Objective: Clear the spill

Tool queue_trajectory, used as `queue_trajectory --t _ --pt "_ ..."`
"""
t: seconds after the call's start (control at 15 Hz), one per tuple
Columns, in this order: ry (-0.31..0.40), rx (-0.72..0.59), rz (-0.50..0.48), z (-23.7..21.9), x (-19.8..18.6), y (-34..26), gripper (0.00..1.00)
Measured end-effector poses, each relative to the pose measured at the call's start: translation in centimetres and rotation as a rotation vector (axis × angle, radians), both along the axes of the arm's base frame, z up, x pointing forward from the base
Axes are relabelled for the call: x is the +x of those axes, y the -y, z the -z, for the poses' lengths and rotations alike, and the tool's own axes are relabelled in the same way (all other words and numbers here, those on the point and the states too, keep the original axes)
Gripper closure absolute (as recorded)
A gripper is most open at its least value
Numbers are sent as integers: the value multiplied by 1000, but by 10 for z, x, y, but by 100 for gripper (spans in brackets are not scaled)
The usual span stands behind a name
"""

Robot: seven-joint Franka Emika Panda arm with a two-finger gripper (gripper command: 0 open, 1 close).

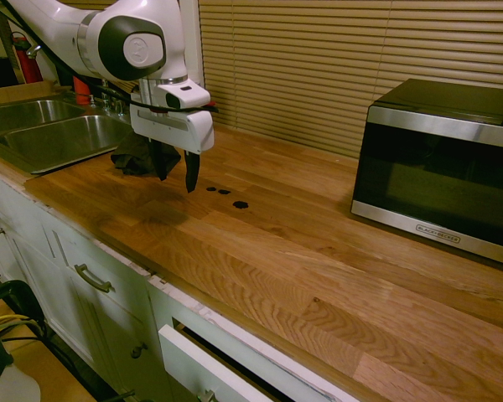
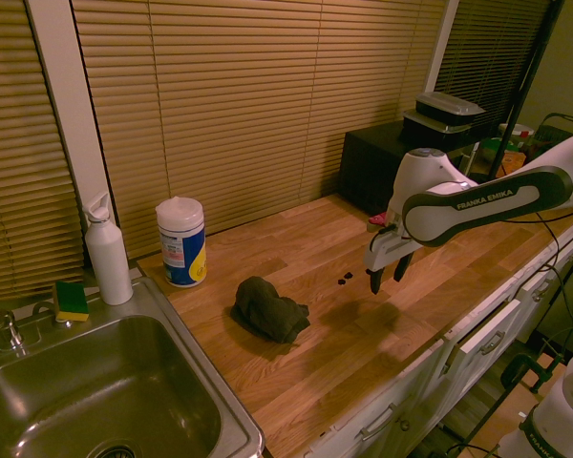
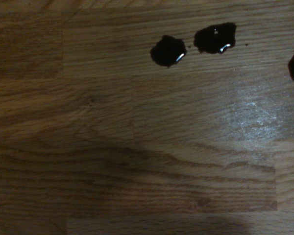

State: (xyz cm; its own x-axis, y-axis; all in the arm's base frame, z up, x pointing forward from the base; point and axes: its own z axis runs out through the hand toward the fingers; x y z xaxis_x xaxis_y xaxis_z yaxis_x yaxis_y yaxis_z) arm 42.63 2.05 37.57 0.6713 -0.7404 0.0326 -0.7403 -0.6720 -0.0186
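Spill (image 1: 225, 194) sits untouched on the counter (image 1: 318, 285): three dark spots in a short row, just beside your claw (image 1: 178, 174), which hangs wide and empty, pointing down. You're at the start, I judge. Next you need the cloth (image 2: 269, 310), lying near the spots toward the sink (image 2: 95, 401); grab it before wiping.

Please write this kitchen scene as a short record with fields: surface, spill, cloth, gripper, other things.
surface: wooden counter
spill: three dark spots in a short row, still wet and shiny in the wrist view
cloth: dark cloth, bunched, on the counter between sink and spots, apart from them
gripper: gripper open, empty, pointing down, above the counter beside the spots
other things: microwave, wipes tub, white bottle, sponge
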Motion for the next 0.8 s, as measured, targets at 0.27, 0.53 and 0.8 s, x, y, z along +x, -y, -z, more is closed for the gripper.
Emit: queue_trajectory --t 0.27,0.53,0.8 --pt "21 3 -17 -1 2 -11 0" --pt "71 -2 -50 -14 8 -45 0" --pt "136 17 -91 -38 20 -96 0"
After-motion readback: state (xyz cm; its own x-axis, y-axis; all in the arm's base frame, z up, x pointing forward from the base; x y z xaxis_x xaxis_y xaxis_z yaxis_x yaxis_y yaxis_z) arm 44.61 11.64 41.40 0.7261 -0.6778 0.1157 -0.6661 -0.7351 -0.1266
